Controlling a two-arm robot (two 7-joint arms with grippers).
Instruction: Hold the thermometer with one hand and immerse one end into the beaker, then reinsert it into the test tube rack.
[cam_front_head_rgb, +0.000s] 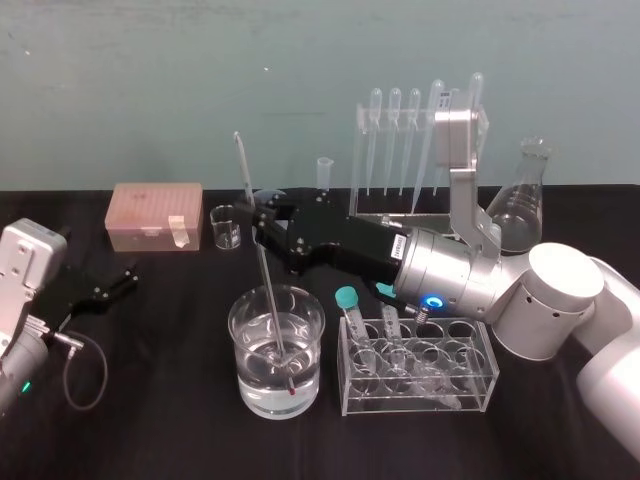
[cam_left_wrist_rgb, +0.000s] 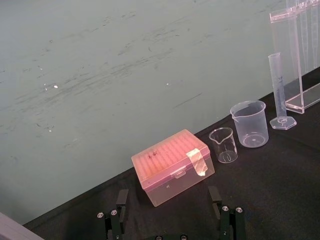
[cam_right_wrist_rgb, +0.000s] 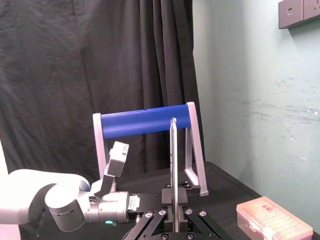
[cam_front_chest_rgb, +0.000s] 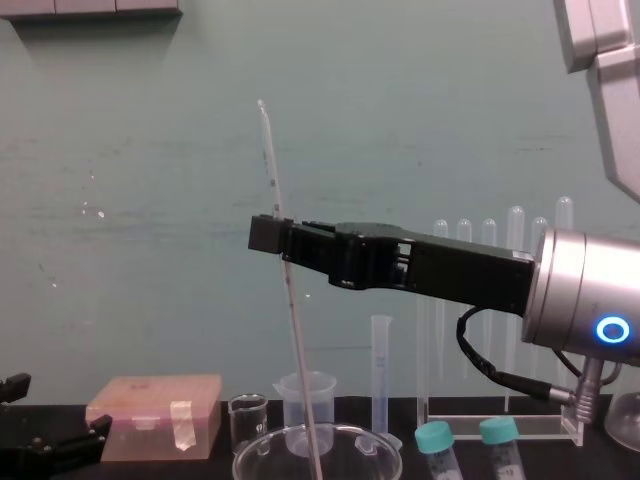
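Note:
My right gripper (cam_front_head_rgb: 266, 222) reaches in from the right and is shut on the thermometer (cam_front_head_rgb: 262, 262), a long thin glass rod. The rod leans slightly, its top end pointing up and to the left. Its lower end dips into the water in the wide glass beaker (cam_front_head_rgb: 240, 325) at front centre. In the chest view the right gripper (cam_front_chest_rgb: 272, 236) grips the thermometer (cam_front_chest_rgb: 293, 320) mid-length above the beaker rim (cam_front_chest_rgb: 262, 446). The pipette rack (cam_front_head_rgb: 368, 112), tall clear acrylic with a row of pipettes, stands at the back, behind my right arm. My left gripper (cam_front_head_rgb: 118, 283) rests open at the far left.
A pink tip box (cam_front_head_rgb: 155, 215), a tiny glass beaker (cam_front_head_rgb: 225, 226) and a graduated cylinder (cam_front_head_rgb: 323, 172) stand along the back. A low rack of capped tubes (cam_front_head_rgb: 417, 368) sits right of the beaker. A conical flask (cam_front_head_rgb: 522, 200) stands at back right. A cable (cam_front_head_rgb: 85, 370) lies near my left arm.

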